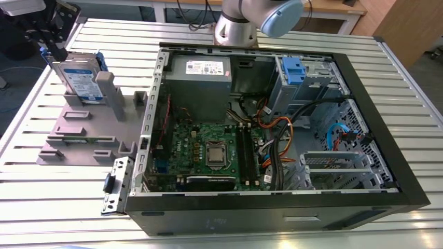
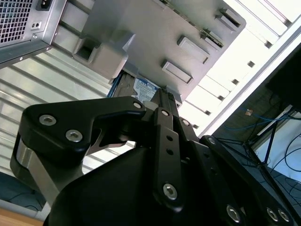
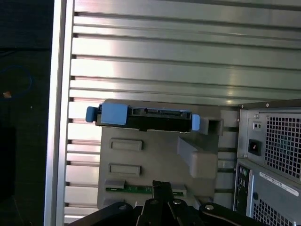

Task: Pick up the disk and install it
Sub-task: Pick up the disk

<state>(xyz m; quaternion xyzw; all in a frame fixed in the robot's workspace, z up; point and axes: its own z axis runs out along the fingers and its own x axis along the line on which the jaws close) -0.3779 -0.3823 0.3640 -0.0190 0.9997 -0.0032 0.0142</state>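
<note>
The disk (image 1: 80, 79) stands upright on its edge in the grey stand (image 1: 72, 132), at the exterior view's left, with its white-and-blue label facing out. In the first wrist view the disk (image 3: 146, 117) shows edge-on with its blue bracket at both ends. My gripper (image 1: 54, 47) hangs just above the disk's top far corner, apart from it. In the second wrist view my gripper (image 2: 162, 100) has its black fingers pressed together with nothing between them, and the disk's label (image 2: 144, 89) lies just beyond the tips.
An open computer case (image 1: 277, 129) lies on the slatted metal table (image 1: 41, 197), close beside the stand. It holds a motherboard, cables, a power supply (image 1: 197, 70) and a drive bay with a blue bracket (image 1: 294, 70). The arm's base (image 1: 235, 26) stands behind the case.
</note>
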